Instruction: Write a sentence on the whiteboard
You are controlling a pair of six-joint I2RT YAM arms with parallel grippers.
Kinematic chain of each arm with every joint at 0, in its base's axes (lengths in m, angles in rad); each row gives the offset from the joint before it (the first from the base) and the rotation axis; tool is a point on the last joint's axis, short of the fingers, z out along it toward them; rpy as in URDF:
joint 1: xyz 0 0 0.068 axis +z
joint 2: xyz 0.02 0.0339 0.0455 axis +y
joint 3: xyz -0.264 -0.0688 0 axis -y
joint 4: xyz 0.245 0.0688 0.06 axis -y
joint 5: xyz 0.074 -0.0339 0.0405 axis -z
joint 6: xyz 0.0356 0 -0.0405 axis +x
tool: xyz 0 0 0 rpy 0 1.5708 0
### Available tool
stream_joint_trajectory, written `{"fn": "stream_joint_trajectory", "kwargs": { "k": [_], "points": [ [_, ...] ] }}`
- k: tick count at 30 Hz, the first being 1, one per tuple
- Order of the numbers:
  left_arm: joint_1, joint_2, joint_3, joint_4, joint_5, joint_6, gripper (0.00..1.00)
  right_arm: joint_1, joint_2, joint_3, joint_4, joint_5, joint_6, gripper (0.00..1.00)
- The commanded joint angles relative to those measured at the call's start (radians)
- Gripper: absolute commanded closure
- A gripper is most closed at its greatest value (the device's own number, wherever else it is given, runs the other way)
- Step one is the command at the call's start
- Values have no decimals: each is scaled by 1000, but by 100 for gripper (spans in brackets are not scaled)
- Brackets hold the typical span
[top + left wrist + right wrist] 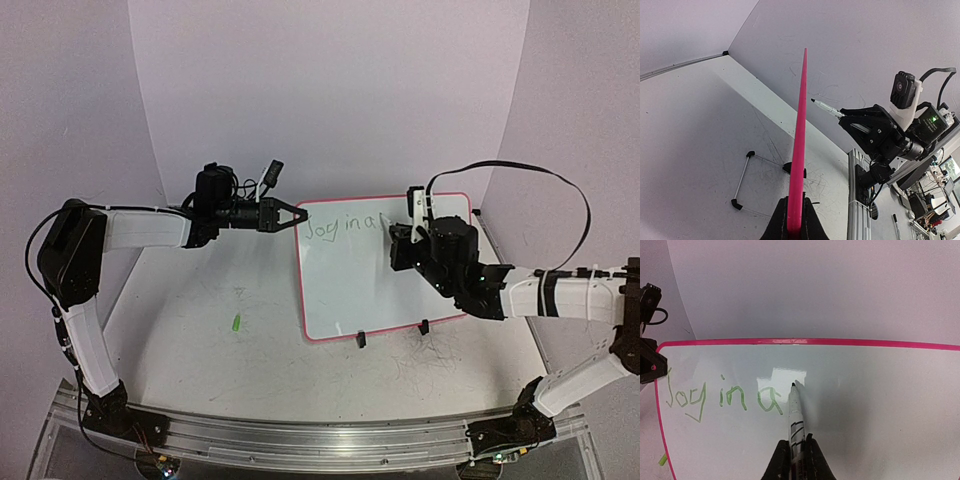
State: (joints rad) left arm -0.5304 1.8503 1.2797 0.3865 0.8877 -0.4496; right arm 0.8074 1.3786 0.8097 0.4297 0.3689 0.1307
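From above, the whiteboard [370,290] stands mid-table; at our left wrist, the left gripper [794,226] clamps its rim; at our right, the right gripper [796,452] pinches the marker [796,415], the sentence [722,397] at "Joy in a": we judge the next letter goes just rightward

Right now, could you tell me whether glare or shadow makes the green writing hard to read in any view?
Right wrist: a pale glare patch on the whiteboard just above the end of the sentence, soft shadow right of the marker tip, letters legible. Top external: writing small, its end visible just left of the right gripper. Left wrist: board edge-on, no writing visible.
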Motion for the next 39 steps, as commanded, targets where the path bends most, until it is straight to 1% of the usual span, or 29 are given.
{"fn": "stream_joint_trajectory", "kwargs": {
  "k": [1, 15, 24, 39],
  "points": [
    [-23, -11, -8, -16, -36, 35, 100, -4, 17, 9, 36, -3, -5, 100],
    [-24, -17, -9, -17, -34, 37, 100, -6, 52, 21, 33, 73, 11, 100],
    [-23, -19, -8, -17, -36, 37, 100, -2, 64, 26, 30, 13, -6, 100],
    [-23, -17, -8, -17, -36, 37, 100, 19, 38, -15, -9, -3, 29, 100]
  ]
}}
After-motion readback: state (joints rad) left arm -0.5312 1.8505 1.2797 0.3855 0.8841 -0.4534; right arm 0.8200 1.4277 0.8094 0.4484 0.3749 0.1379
